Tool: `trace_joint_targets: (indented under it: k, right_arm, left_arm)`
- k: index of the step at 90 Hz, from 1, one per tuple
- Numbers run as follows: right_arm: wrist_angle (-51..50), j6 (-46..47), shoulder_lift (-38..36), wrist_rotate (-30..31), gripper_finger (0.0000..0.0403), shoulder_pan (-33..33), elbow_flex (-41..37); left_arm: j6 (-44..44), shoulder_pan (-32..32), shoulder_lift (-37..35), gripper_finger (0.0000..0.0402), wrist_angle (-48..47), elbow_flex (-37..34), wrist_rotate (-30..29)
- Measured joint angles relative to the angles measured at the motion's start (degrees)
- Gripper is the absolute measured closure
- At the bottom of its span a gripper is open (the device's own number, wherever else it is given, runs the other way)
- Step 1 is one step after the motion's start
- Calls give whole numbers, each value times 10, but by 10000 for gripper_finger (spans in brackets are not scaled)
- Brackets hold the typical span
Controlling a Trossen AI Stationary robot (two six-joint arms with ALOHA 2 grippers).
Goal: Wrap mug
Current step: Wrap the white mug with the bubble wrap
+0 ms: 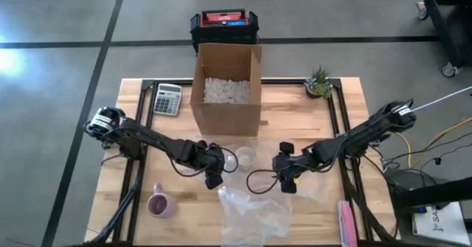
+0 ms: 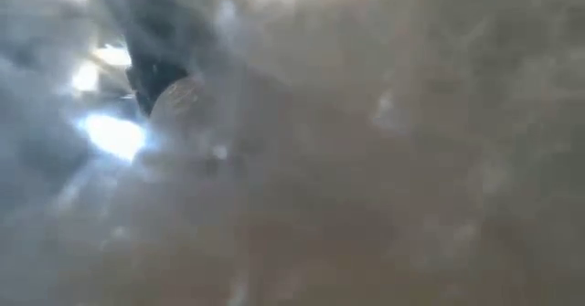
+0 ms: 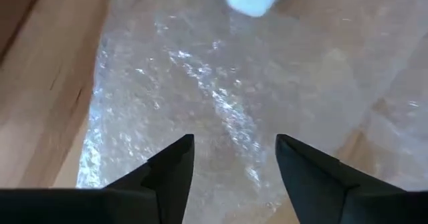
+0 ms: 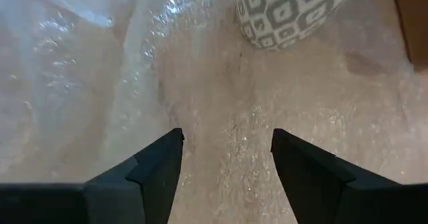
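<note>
Mug (image 4: 287, 13) sits on bubble wrap (image 4: 221, 117) ahead of right gripper's (image 4: 224, 167) released jaws; left gripper (image 3: 234, 170) likewise released. Pinch edges low, fold evenly.

Dark jointed arms, pointed black fingers (image 3: 170, 174)

Sitting on the counter (image 1: 295, 114): two mugs, one patterned (image 1: 245, 157) and one pink (image 1: 158, 204), one cardboard box (image 1: 226, 88), one calculator (image 1: 167, 99), one plant (image 1: 318, 82), one bubble wrap sheet (image 1: 254, 214).
</note>
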Motion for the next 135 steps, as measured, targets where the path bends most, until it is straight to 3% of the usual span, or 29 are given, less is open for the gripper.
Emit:
trace_joint_targets:
  k: [50, 72, 101, 135]
  right_arm:
    - [1, -2, 18, 0, 198, 0, 0]
    - [0, -1, 18, 0, 191, 0, 0]
    - [0, -1, 18, 0, 179, 0, 0]
    - [0, 2, 18, -1, 191, 1, 0]
  left_arm:
    - [14, -5, 73, 266, 88, -15, 3]
    - [-10, -5, 58, 390, 61, -15, -16]
    - [-23, -9, -77, 389, -54, 2, -92]
    - [-69, 3, -123, 401, -171, 0, -178]
